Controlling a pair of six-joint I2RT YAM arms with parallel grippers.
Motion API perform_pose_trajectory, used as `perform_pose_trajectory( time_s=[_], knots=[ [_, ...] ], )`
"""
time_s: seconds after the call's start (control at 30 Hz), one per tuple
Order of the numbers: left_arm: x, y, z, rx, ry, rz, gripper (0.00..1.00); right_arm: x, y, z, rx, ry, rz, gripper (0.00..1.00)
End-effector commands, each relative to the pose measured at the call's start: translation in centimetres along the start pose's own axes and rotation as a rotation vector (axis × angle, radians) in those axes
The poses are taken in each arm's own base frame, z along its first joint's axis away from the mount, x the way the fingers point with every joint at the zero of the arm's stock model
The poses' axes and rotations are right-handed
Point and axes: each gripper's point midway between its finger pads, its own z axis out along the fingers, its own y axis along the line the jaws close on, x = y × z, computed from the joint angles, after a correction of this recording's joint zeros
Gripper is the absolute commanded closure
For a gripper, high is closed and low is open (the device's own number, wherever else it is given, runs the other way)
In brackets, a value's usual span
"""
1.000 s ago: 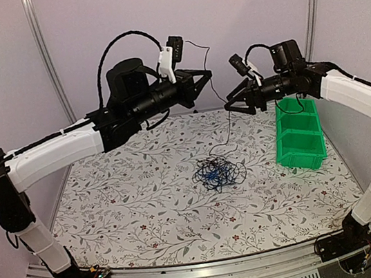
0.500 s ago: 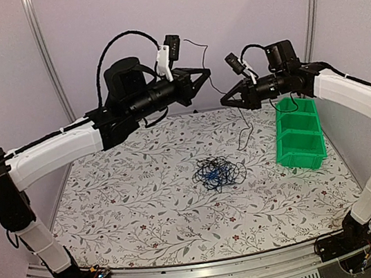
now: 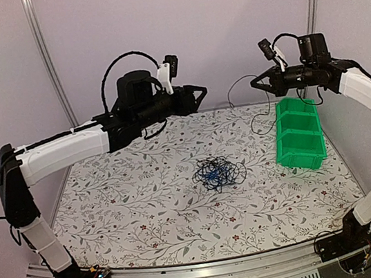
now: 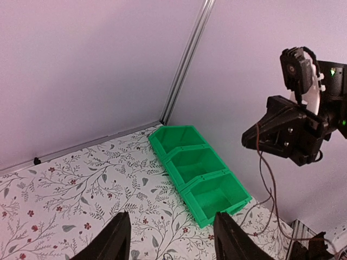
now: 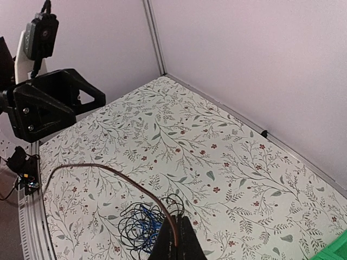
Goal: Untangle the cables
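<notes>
The tangle of cables lies near the middle of the floral table. It is a flat knot of thin black loops, a little wider than it is deep, so its long axis runs left to right in my top view. One bright blue wire is bunched at its left-centre. From the right wrist camera the same knot sits just beside the finger bases, and I can't follow any single strand through it.

One loose cable is apart from the knot. It hangs from the right gripper with its long axis roughly vertical, bows out to the left near the top, and curls at its low end by the far left corner of the green bin. I cannot tell whether that end touches the table. On the right wrist view it looks brownish, sweeping in an arc out to the left. The right gripper's fingers are pressed together on it at the bottom edge of the frame.

The left gripper is held high to the left of the right one. Its fingers are spread wide with nothing between them and are cut off by the frame's lower edge.

The three-compartment bin lies right of the knot, well apart from it.
</notes>
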Motion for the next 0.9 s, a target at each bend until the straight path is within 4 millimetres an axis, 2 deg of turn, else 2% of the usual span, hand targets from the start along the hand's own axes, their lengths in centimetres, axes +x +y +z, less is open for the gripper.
perform_pose_trajectory(
  time_s=[0.0,0.17,0.27,0.4,0.57,0.6,0.87],
  knots=[
    [1.9,1.5,-1.1,-0.045,0.049,-0.022,0.45,2.9,-4.6,-3.1,0.177,0.042,0.06,1.0],
    [3.0,1.9,-1.5,-0.052,0.077,-0.027,0.45,5.8,-8.2,-6.1,0.327,0.076,0.083,1.0],
    [3.2,2.0,-1.4,-0.044,0.088,-0.032,0.45,8.0,-9.7,-6.8,0.391,0.124,0.074,1.0],
    [3.4,2.0,-0.9,-0.034,0.097,-0.033,0.46,10.3,-10.9,-7.6,0.423,0.159,0.103,1.0],
    [3.6,2.0,-0.6,-0.023,0.104,-0.044,0.47,13.1,-11.0,-7.7,0.441,0.21,0.124,1.0],
    [3.7,1.9,-0.5,-0.021,0.106,-0.047,0.47,13.8,-11.8,-8.5,0.467,0.215,0.144,1.0],
    [4.2,1.9,-0.4,-0.013,0.121,-0.057,0.48,17.0,-15.0,-10.2,0.547,0.205,0.269,1.0]
  ],
)
